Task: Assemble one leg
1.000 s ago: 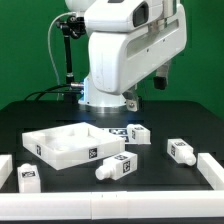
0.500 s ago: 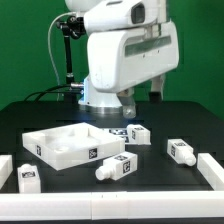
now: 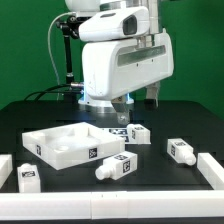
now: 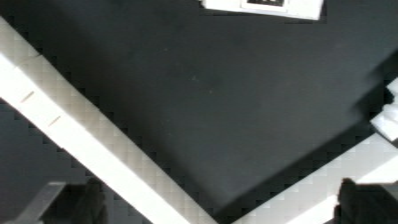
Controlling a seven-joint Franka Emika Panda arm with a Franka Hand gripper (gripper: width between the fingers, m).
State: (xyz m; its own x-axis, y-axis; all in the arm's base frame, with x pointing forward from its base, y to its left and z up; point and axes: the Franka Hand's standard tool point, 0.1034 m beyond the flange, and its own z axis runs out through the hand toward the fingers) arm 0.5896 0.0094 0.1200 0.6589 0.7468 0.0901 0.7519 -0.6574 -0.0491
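Observation:
Several small white legs with square tags lie on the black table: one in front of the tray [image 3: 118, 166], one behind it [image 3: 137, 133], one toward the exterior view's right [image 3: 181, 151], one at the left front [image 3: 28, 178]. My gripper [image 3: 138, 105] hangs open and empty above the front of the table, over a bare stretch and clear of it. In the wrist view the gripper [image 4: 205, 208] shows dark fingertips [image 4: 54, 205] far apart with nothing between them. A white piece, perhaps a leg [image 4: 384, 108], shows at the frame's edge.
The large white square tray-like part [image 3: 60, 147] lies at the exterior view's left centre. White edge bars lie at the left [image 3: 5, 165] and right [image 3: 211, 170] front. Two white bands [image 4: 80, 125] meet in a V in the wrist view. A tagged white part [image 4: 267, 5] is cut off.
The arm's hand has turned and come lower over the front of the table. The legs and the tray have not moved.

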